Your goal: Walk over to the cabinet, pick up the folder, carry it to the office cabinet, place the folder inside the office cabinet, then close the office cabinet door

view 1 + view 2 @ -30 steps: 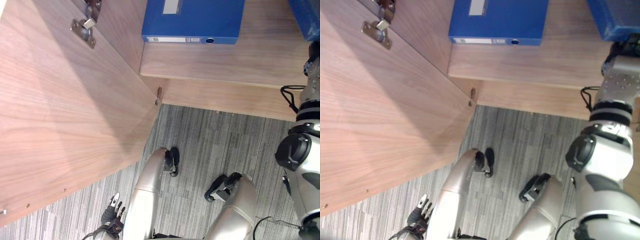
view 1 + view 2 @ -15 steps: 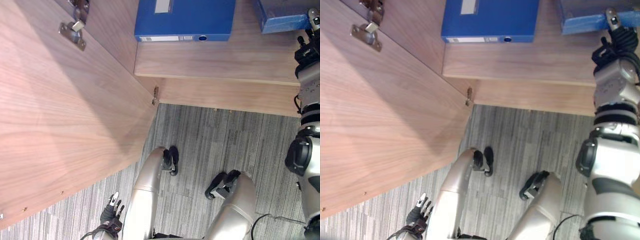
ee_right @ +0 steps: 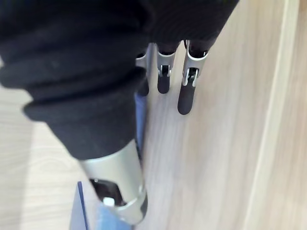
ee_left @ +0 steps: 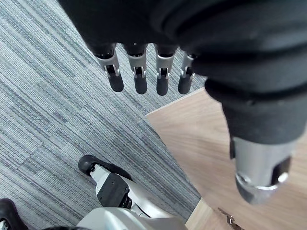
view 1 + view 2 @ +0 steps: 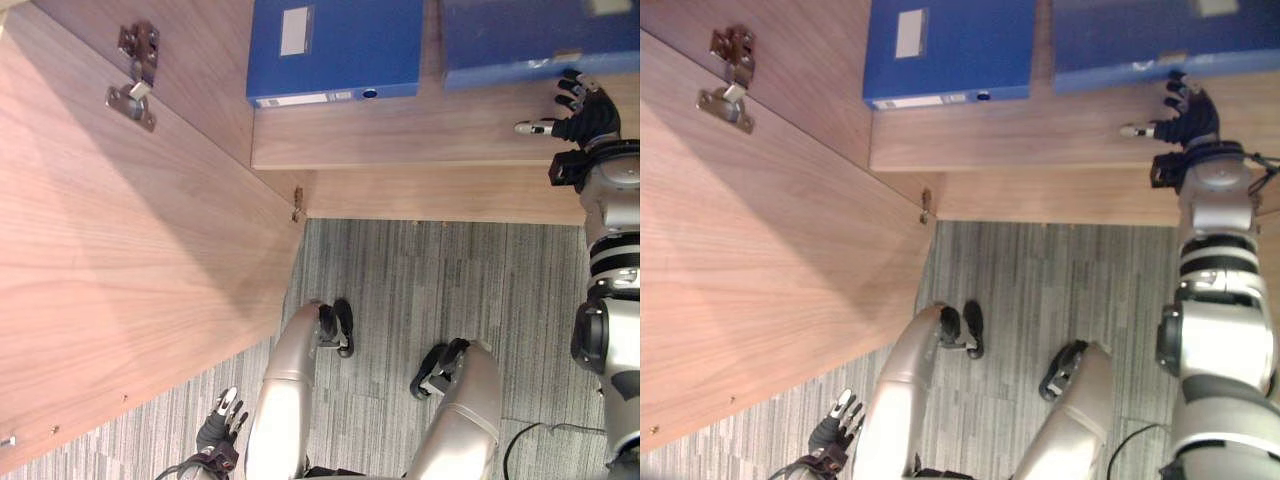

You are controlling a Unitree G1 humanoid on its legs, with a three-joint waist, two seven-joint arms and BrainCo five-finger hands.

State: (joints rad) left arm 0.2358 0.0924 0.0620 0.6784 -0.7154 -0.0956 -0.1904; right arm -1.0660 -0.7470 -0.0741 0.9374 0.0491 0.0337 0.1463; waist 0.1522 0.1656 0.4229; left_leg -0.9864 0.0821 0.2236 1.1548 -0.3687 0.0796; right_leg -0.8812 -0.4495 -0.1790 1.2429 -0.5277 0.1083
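Lying flat on the pale wooden cabinet shelf (image 5: pixel 400 130), the dark blue box-shaped folder (image 5: pixel 530 40) sat at the right, near a brighter blue folder (image 5: pixel 335 45). The right hand (image 5: pixel 582 108) hovered at its near edge, fingers straight and spread, gripping nothing. The left hand (image 5: pixel 222 428) hung slack and empty, low above the grey striped carpet (image 5: pixel 450 260). The folder looked stiff, fairly light and smooth-sided, probably best pinched at that near edge. The shelf's front lip ran close under the hand, and the open wooden door (image 5: pixel 120 260) stood wide on the left, leaving swing room.
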